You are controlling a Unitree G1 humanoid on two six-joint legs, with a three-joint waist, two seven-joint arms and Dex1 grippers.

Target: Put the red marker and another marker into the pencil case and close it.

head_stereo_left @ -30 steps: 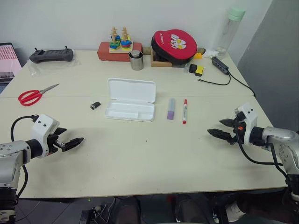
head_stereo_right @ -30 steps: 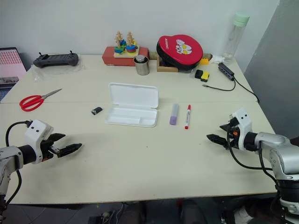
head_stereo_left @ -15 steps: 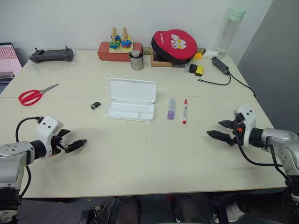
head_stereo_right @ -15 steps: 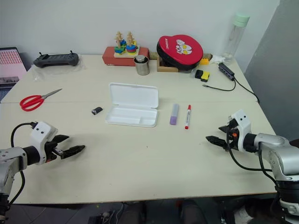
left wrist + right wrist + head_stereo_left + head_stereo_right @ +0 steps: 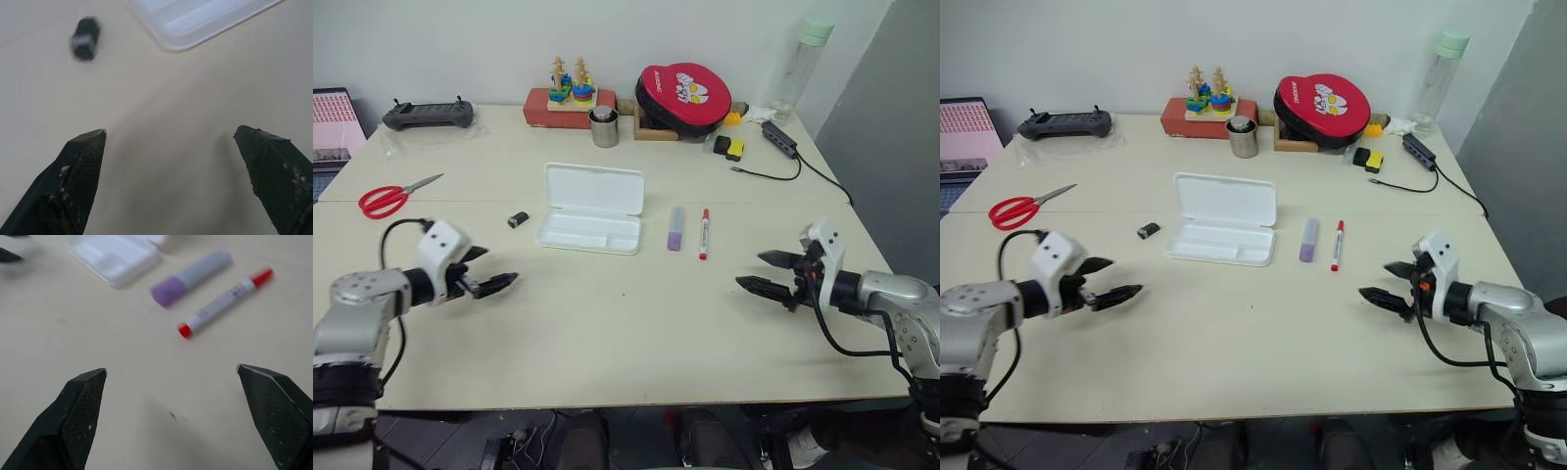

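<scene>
Markers lie side by side, red marker (image 5: 703, 233) and lilac marker (image 5: 675, 227), just right of my open pencil case (image 5: 588, 208). Both my left gripper (image 5: 486, 271) and right gripper (image 5: 762, 273) hover spread wide, empty.

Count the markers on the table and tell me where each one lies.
2. The red marker lies on the table right of the open pencil case. The lilac marker lies between the red one and the case, apart from both. None looks hidden.
</scene>
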